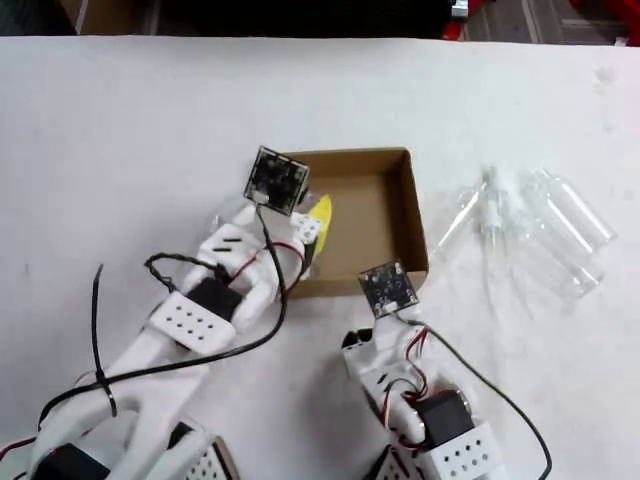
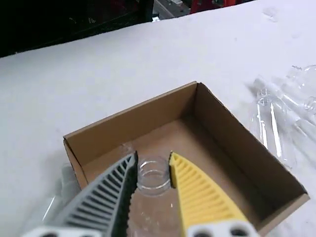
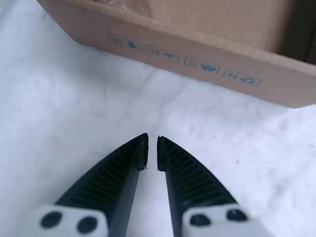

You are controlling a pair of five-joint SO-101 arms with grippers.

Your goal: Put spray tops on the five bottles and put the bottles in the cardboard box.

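Left wrist view, left gripper [image 2: 153,158] clamped on one uncapped bottle [image 2: 153,178] over one cardboard box [image 2: 228,129], loose bottles [image 2: 274,123], number unclear, right gripper [image 3: 152,141] fingers nearly touching, blue box print [image 3: 168,57] unreadable

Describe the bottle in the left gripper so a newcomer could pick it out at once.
Find the cardboard box in the middle of the white table. Over its left part the left gripper, one finger grey and one yellow, clamps a clear bottle. Unlike the bottles piled on the table beside the box, it is held off the table, its mouth open with no spray top.
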